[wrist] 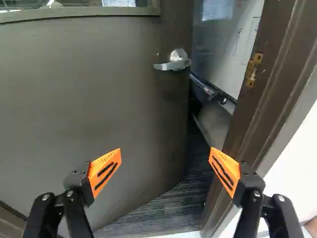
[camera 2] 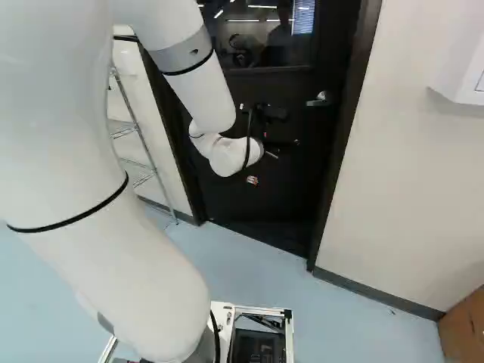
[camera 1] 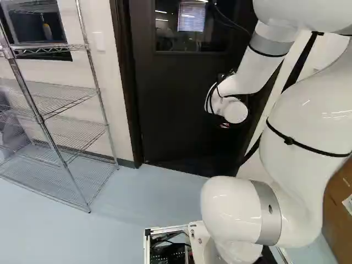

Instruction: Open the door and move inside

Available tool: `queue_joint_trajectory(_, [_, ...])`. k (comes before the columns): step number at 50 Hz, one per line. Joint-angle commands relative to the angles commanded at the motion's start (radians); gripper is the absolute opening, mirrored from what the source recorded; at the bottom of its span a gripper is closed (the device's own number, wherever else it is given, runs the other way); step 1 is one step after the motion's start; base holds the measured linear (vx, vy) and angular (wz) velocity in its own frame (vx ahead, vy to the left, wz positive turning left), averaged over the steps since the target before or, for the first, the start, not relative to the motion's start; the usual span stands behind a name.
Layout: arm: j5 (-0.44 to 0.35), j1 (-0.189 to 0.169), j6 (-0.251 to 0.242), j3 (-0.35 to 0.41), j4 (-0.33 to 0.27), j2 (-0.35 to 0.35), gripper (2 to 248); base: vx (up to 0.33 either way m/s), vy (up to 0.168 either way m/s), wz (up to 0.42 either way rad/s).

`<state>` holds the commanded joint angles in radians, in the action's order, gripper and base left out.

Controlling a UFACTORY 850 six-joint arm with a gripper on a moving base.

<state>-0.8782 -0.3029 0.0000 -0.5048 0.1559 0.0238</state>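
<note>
In the left base view, my arm reaches toward the dark door. In the right base view, my end effector sits left of the lever handle. In the wrist view, I see its fingers spread wide, empty, the door ajar ahead.

Bright room, strip-light reflections in door glass, glints on white arm, dim doorway

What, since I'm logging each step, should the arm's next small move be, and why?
Probably ease the open jaws forward against the door, on its handle side, to swing it wider. It stands ajar, angled away beyond the frame, but the gap beside the handle looks too narrow to drive through.
</note>
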Motion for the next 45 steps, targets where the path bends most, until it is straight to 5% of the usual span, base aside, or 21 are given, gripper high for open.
queue_joint_trajectory(45, [0.0, 0.0, 0.0, 0.0, 0.0, 0.0, 247, 0.103, 0.059, -0.253])
